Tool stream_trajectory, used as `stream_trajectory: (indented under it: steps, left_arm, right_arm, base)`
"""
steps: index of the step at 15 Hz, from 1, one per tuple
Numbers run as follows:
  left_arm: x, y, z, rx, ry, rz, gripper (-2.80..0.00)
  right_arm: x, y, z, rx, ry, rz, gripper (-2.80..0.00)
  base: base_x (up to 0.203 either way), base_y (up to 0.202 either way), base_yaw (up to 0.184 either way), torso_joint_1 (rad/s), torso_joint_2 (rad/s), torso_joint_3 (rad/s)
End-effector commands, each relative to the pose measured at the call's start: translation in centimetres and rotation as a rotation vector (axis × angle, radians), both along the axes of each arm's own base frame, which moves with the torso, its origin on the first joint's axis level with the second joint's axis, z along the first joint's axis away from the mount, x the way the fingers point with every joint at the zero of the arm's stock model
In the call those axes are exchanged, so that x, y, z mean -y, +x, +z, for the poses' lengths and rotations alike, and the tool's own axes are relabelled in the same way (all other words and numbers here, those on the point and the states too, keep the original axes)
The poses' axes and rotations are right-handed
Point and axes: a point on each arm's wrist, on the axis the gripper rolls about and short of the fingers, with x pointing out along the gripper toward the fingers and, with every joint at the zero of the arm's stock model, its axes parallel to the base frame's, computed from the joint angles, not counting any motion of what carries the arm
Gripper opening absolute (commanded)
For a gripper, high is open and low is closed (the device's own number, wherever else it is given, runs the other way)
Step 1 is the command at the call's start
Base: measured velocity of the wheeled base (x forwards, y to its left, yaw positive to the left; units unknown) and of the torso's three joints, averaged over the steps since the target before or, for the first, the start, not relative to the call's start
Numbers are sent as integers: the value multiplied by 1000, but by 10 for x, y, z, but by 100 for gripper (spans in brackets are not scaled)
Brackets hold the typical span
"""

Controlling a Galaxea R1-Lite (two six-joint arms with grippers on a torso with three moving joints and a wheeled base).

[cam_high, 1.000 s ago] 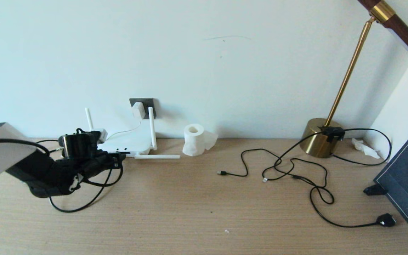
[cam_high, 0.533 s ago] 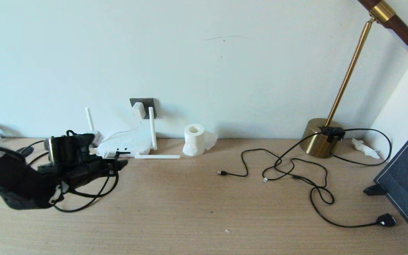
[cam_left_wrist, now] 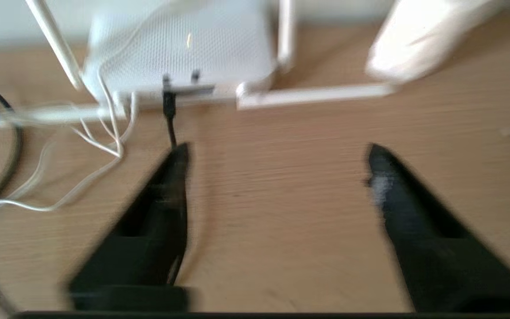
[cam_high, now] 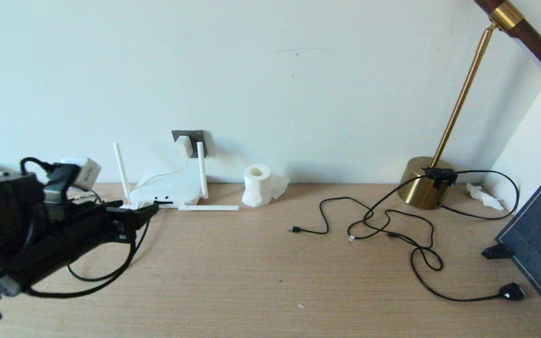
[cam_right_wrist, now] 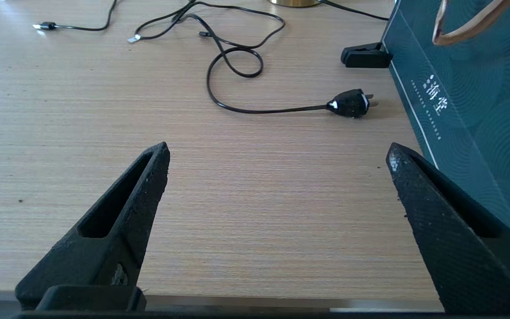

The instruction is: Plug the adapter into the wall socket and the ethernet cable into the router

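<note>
hovering low over the wooden desk (cam_high: 261,281) at the near left, left gripper (cam_left_wrist: 277,153) spreading its black fingers (cam_left_wrist: 166,195) wide and clutching nothing, tips aiming at the front edge of the router (cam_high: 169,188). trailing past the left fingertip, ethernet cable (cam_left_wrist: 169,126) running up to its plug, sitting in a dark port on that front edge, rest of the black cable looping on the desk beneath the arm (cam_high: 106,272). lying just behind the gripper tips, router (cam_left_wrist: 179,53) resting flat near the wall, two antennas standing upright and two lying along the desk. sitting plugged into the dark grey wall socket (cam_high: 197,136) above the router, adapter (cam_high: 183,146) dangling its thin white cord down toward the router body. standing just right of the router, tissue roll (cam_high: 257,184). hanging over bare desk at the near right, right gripper (cam_right_wrist: 277,150) also gaping wide and gripping nothing, with a black power plug (cam_right_wrist: 350,103) and its looping cord lying farther out, beside a dark teal bag (cam_right_wrist: 467,88). standing at the far right against the wall, brass lamp base (cam_high: 425,188).
</note>
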Motion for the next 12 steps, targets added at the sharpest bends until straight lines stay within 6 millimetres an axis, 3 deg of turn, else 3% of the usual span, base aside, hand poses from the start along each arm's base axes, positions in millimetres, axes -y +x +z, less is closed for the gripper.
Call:
stream_trajectory:
  steps: [1,4,6,7,8,11,12]
  left_arm:
    - [1,-68,43,200,-16,-31,-280]
    - [-8,-161,60,309,-28,-50,-280]
    - [-16,-221,44,311,-28,-44,-280]
    - [-19,-241,29,301,-33,-24,-280]
    - [-21,-250,11,260,-46,2,-280]
    - [-20,-242,-72,-30,-23,22,-280]
    - [-20,-242,-87,-106,1,5,-280]
  right_arm:
    - [0,0,0,-2,-4,1,0]
    - [0,0,0,-3,1,0,0]
    - [0,0,0,-3,-9,3,0]
    - [0,0,0,-1,-24,9,0]
    - [0,0,-1,-2,-40,13,0]
    - [0,1,-1,-5,-87,21,0]
    - [0,1,-1,-5,-70,17,0]
  base:
    - [0,0,0,0,0,0]
    - [0,0,0,0,0,0]
    - [0,0,0,0,0,0]
    - [0,0,0,0,0,0]
    - [0,0,0,0,0,0]
    - [0,0,0,0,0,0]
    - [0,0,0,0,0,0]
